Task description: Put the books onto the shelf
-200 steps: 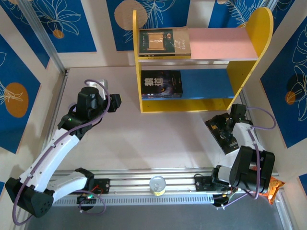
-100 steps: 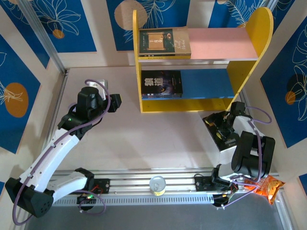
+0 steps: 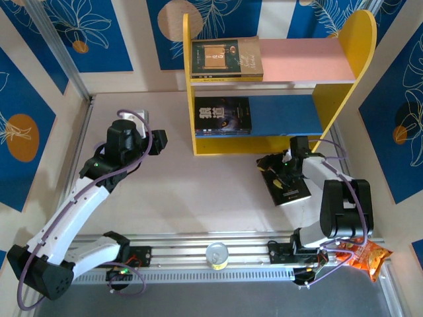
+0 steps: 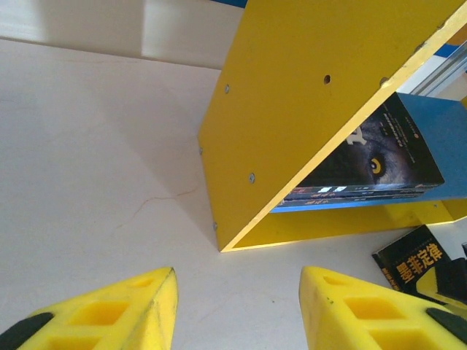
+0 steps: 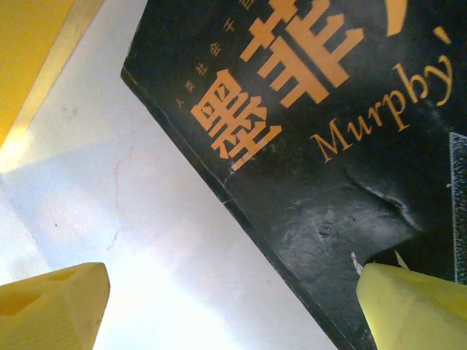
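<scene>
The shelf [image 3: 304,59] stands at 12 o'clock on the table [image 3: 198,191], with a tan-and-dark book [image 3: 225,59] at the 9 o'clock end of its pink upper board and a wolf-cover book [image 3: 223,116] on the blue tier beneath. A black book [image 5: 328,109] with an orange title lies flat at 3 o'clock. The right gripper [image 5: 233,306] hangs over its edge, jaws spread wide and gripping nothing, while the left gripper [image 4: 237,306], at 10 o'clock, is parted and empty.
</scene>
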